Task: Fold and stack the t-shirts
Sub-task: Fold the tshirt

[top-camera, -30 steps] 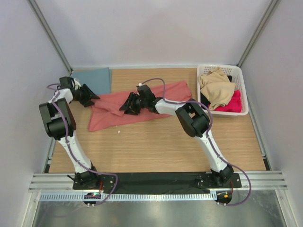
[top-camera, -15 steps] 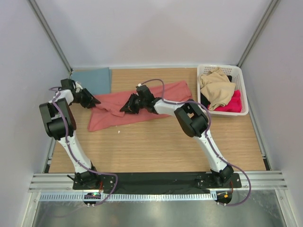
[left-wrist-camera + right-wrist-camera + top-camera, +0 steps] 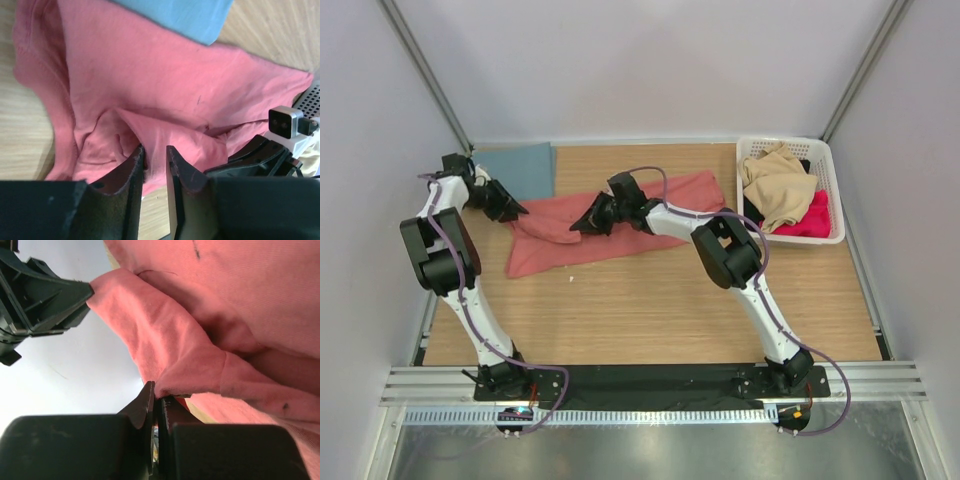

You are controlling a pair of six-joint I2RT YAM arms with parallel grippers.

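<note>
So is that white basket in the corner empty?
No, the white basket holds a beige garment and a bright pink garment.

We see a light wood-grain surface (image 3: 650,310) with a salmon-red t-shirt (image 3: 548,252) lying rumpled in a slanting band across its far half. A folded teal-blue t-shirt (image 3: 525,165) lies flat in the far left corner, just beside the red one's left end. A white slatted basket (image 3: 832,180) stands in the far right corner, and a tiny white speck (image 3: 572,278) sits on bare wood near the red cloth
</note>
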